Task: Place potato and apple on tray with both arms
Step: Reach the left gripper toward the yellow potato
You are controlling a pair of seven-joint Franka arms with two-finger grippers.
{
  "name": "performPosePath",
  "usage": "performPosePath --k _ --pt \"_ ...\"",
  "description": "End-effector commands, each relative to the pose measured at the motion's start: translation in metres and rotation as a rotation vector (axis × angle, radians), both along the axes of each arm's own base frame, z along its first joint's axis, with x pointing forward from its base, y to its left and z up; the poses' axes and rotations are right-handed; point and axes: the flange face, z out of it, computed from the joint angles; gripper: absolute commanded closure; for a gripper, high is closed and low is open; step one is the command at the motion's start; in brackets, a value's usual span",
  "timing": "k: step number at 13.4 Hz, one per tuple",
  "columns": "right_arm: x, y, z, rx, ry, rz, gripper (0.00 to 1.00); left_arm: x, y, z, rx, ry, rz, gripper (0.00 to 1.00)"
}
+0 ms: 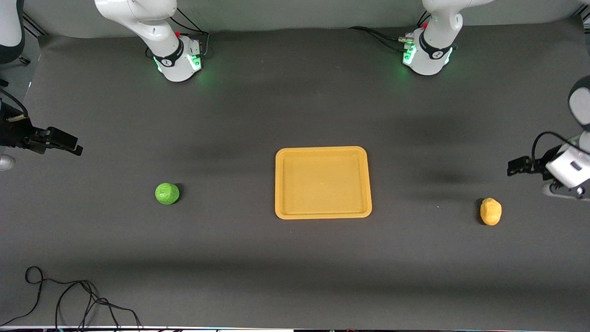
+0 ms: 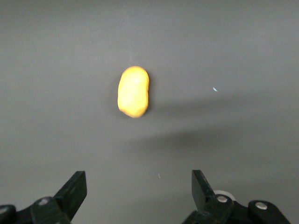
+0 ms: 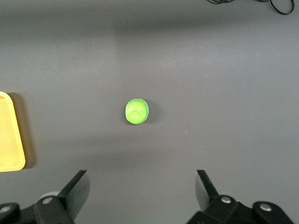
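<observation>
The green apple (image 1: 167, 193) lies on the dark mat toward the right arm's end; it also shows in the right wrist view (image 3: 137, 111). The yellow-orange potato (image 1: 490, 211) lies toward the left arm's end and shows in the left wrist view (image 2: 133, 91). The empty yellow-orange tray (image 1: 322, 213) sits mid-table between them; one side shows in the right wrist view (image 3: 9, 163). My right gripper (image 1: 73, 146) (image 3: 141, 186) hangs open and empty over the mat, apart from the apple. My left gripper (image 1: 515, 167) (image 2: 138, 186) hangs open and empty over the mat, apart from the potato.
The two arm bases (image 1: 177, 62) (image 1: 426, 57) stand along the table's edge farthest from the front camera. A loose black cable (image 1: 69, 299) lies at the near corner toward the right arm's end and shows in the right wrist view (image 3: 278, 5).
</observation>
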Motion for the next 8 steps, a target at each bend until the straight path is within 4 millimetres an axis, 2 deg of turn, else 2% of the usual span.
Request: performPosePath --k 1,2,4,6,7,8 --pt "0.001 -0.001 0.006 0.006 -0.005 0.000 0.00 0.062 -0.008 -0.067 -0.010 0.027 -0.057 0.00" --pt "0.002 0.000 0.004 0.006 -0.002 0.003 0.00 0.070 -0.006 -0.087 -0.007 0.028 -0.068 0.01" --pt "0.003 0.000 0.004 0.006 -0.006 0.003 0.00 0.066 0.004 -0.123 -0.001 0.077 -0.140 0.01" --pt "0.002 -0.001 0.005 0.006 -0.008 0.001 0.00 0.064 0.007 -0.151 -0.009 0.108 -0.145 0.02" --pt "0.002 -0.001 0.005 0.006 -0.008 0.003 0.00 0.063 0.009 -0.171 -0.014 0.122 -0.157 0.02" --pt "0.002 -0.001 0.005 0.006 -0.009 0.003 0.00 0.061 0.011 -0.188 -0.023 0.125 -0.185 0.08"
